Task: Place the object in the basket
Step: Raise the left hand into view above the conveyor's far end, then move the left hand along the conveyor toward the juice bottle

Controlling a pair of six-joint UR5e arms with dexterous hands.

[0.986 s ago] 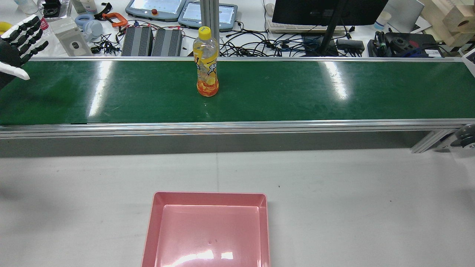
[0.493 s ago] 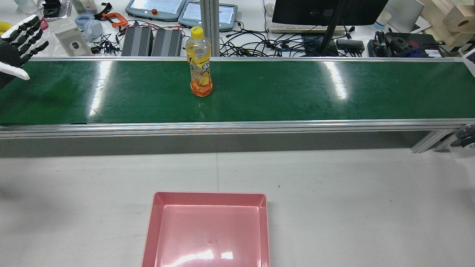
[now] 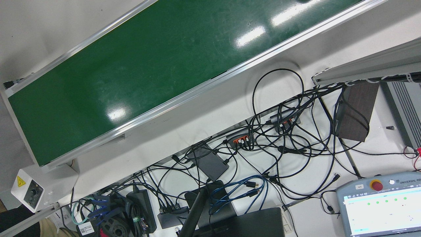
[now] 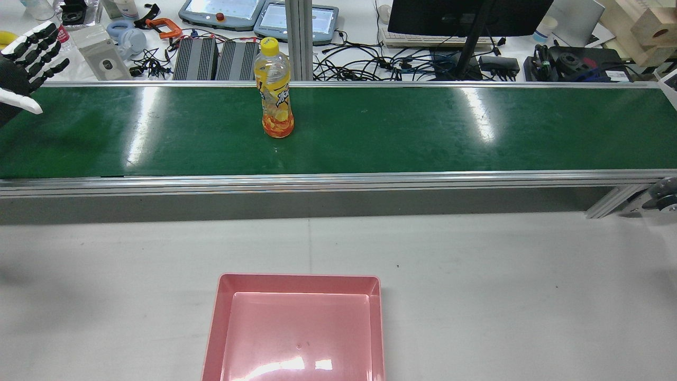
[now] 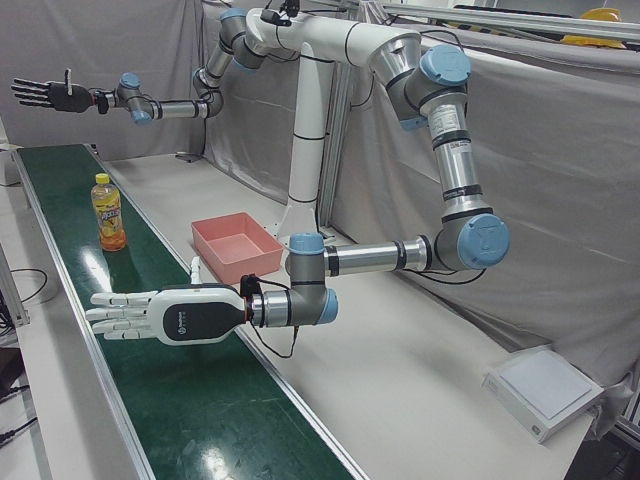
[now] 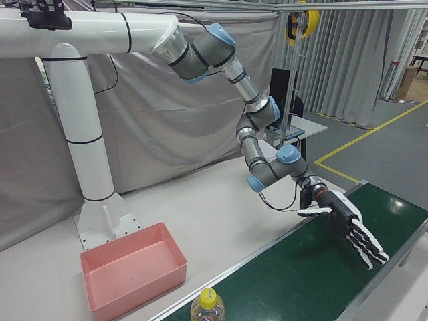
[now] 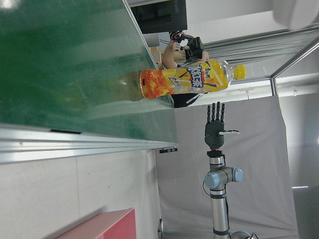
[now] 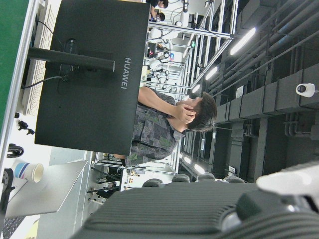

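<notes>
An orange drink bottle with a yellow cap stands upright on the green conveyor belt, a little left of centre. It also shows in the left-front view, the right-front view and the left hand view. The empty pink basket sits on the white table in front of the belt. My left hand is open over the belt's left end with its palm facing the bottle, well apart from it. My right hand is open and empty over the far end of the belt.
Behind the belt is a desk crowded with cables, teach pendants, a monitor stand and tools. The belt has raised aluminium side rails. The white table surrounds the basket. The front view shows the belt, cables and a teach pendant.
The bottle has travelled left along the belt, closer to my left hand. Both hands have stayed where they were, open.
</notes>
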